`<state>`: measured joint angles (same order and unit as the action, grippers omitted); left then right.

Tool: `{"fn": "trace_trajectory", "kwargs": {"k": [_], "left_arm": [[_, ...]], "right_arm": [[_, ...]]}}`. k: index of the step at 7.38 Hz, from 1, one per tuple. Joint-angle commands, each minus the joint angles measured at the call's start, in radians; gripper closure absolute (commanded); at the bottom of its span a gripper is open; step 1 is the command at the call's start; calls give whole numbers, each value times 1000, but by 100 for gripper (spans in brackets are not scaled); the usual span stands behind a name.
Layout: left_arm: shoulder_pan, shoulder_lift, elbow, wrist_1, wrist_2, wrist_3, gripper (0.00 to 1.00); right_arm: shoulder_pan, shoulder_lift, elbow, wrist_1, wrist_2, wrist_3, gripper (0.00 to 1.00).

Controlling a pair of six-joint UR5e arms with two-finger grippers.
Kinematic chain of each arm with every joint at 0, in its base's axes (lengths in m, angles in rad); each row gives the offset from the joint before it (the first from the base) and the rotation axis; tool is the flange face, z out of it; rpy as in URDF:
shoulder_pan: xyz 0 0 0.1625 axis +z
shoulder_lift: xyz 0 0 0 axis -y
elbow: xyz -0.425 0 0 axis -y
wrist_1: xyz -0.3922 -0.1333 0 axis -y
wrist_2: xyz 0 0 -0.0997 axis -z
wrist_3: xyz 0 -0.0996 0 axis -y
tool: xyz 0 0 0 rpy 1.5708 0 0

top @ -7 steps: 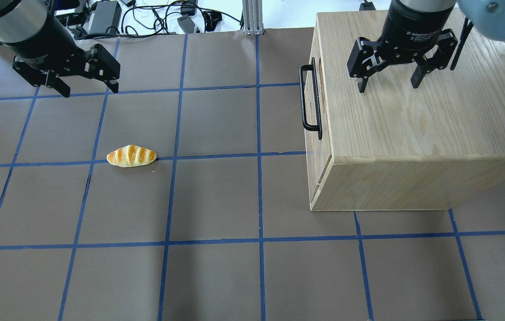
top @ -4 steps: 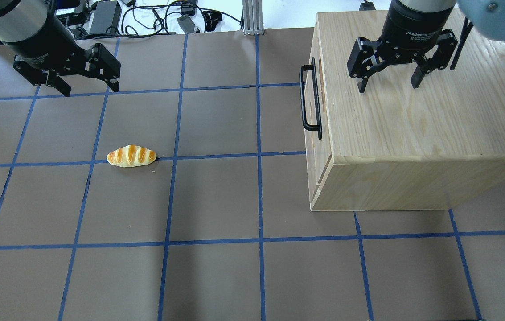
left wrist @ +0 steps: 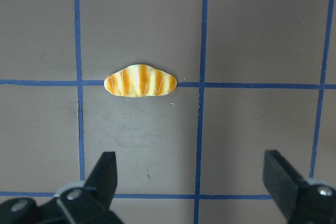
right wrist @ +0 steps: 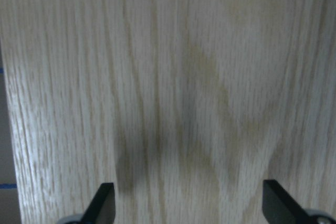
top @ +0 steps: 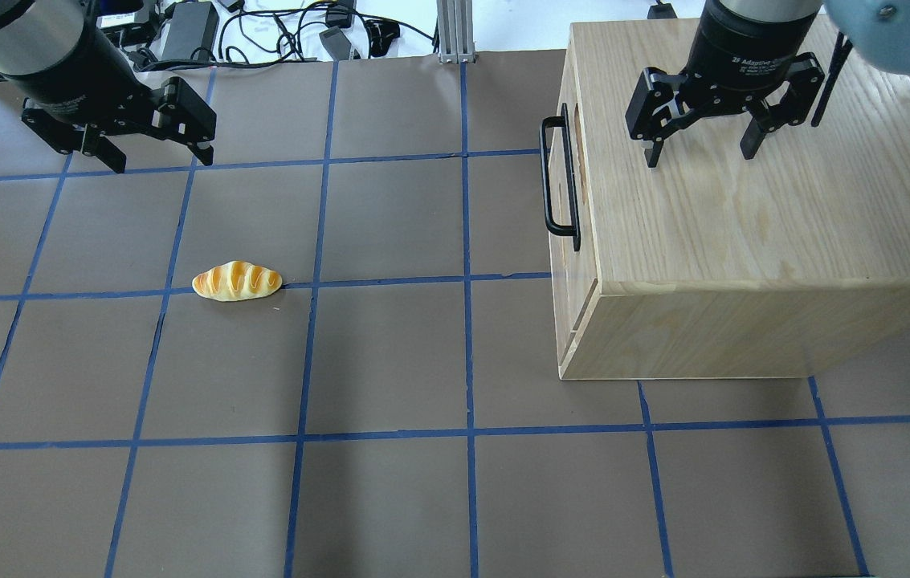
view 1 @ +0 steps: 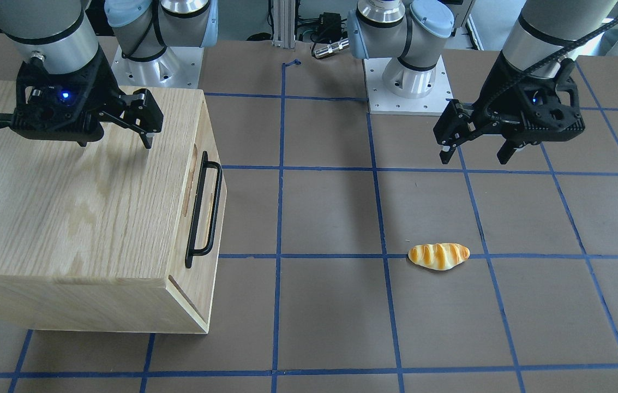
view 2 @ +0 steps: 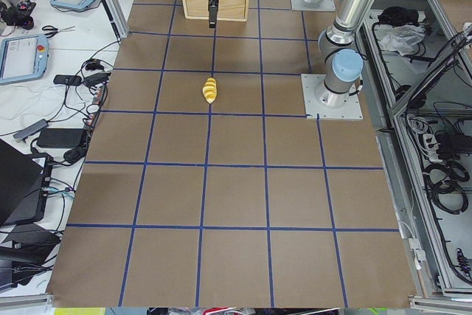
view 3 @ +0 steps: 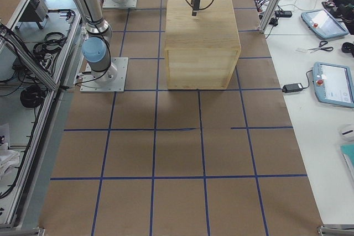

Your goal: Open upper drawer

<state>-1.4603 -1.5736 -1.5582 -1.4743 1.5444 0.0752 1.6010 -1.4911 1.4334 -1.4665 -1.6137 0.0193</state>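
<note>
The upper drawer sits shut, flush in the oak-grain cabinet. Its front panel faces the table's middle and carries a long black bar handle, which also shows in the front-facing view. A slot cutout lies behind the handle. My right gripper is open and empty. It hovers over the cabinet top, behind the handle, and also shows in the front-facing view. The right wrist view shows mostly wood grain. My left gripper is open and empty over the mat, far from the cabinet.
A striped bread roll lies on the brown mat with blue tape lines, below the left gripper; it also shows in the left wrist view. Cables and power bricks lie past the table's far edge.
My left gripper has not moved. The right gripper, the drawer and the roll have not moved.
</note>
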Motion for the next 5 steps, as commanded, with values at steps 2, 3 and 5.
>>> {"fn": "trace_trajectory", "kwargs": {"k": [2, 3, 5], "left_arm": [[11, -6, 15, 2, -6, -5, 0], [5, -2, 12, 2, -23, -6, 0], [-49, -28, 15, 29, -78, -85, 0]], "right_arm": [[0, 0, -1, 0, 0, 1, 0], [0, 0, 1, 0, 0, -1, 0], [0, 0, 1, 0, 0, -1, 0]]}}
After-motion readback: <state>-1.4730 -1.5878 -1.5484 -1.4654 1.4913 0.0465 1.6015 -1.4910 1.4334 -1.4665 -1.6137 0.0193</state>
